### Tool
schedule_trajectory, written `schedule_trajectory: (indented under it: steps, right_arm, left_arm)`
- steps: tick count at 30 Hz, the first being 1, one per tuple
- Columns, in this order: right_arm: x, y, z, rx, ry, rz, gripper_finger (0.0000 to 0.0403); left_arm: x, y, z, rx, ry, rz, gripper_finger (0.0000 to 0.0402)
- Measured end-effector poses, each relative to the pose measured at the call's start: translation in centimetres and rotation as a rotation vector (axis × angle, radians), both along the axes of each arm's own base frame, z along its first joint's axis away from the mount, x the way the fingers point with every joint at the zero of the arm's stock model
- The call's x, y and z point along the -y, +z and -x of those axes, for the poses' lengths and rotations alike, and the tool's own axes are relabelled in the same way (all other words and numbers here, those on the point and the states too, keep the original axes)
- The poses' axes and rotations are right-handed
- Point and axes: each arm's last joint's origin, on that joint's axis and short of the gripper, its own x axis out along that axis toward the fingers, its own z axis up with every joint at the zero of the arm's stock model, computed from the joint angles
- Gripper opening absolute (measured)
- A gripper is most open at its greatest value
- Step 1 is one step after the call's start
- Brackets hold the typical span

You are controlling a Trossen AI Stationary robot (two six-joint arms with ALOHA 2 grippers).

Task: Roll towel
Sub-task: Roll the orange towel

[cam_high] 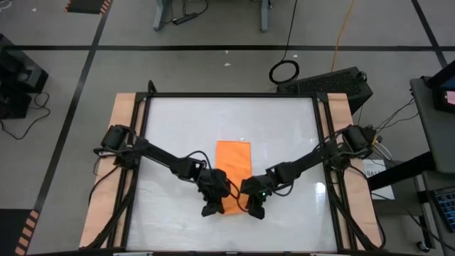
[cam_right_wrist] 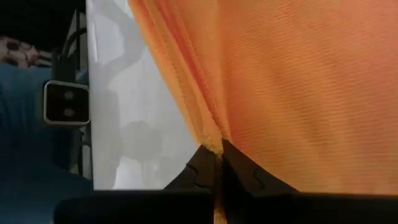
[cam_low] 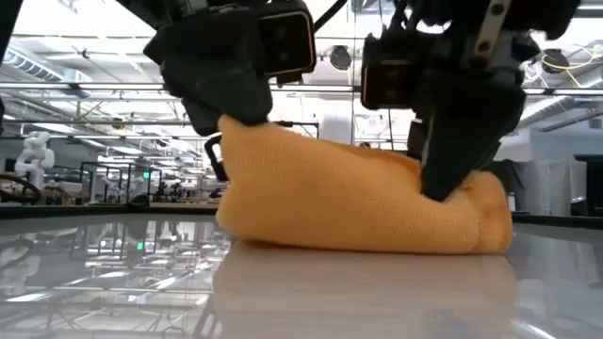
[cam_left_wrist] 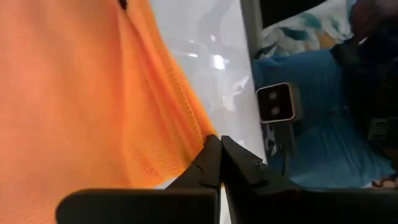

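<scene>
Now I hold the towel (cam_high: 232, 160), mid-table, at its near corners: left gripper (cam_high: 212, 206) and right gripper (cam_high: 254, 208) both pinched closed on the fabric; I should roll both evenly forward

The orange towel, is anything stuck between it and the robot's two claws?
Nothing visible is. The left gripper and the right gripper are both shut right on the near edge of the towel, one at each corner, on the white table.
</scene>
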Motion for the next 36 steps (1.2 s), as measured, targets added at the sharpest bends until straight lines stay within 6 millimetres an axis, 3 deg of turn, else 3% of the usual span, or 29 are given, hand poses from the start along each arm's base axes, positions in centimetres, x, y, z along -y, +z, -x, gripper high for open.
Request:
schedule_trajectory:
  steps: [7,17,30,36]
  right_arm:
    - [0.5,-0.2,-0.2,0.048,-0.01,-0.069,0.0]
    - [0.9,-1.2,0.6,0.003,-0.021,-0.071,0.0]
    - [1.8,-1.5,0.4,0.019,-0.064,-0.086,0.0]
    - [2.4,-1.5,0.2,0.021,-0.083,-0.087,0.0]
  left_arm:
    - [0.7,0.2,0.5,-0.006,-0.01,-0.019,0.0029]
    - [2.7,0.7,1.3,0.029,-0.037,-0.056,0.0159]
    - [8.1,1.6,4.0,0.384,-0.05,-0.598,0.0169]
    - [9.1,0.9,4.5,0.471,-0.054,-0.831,0.0169]
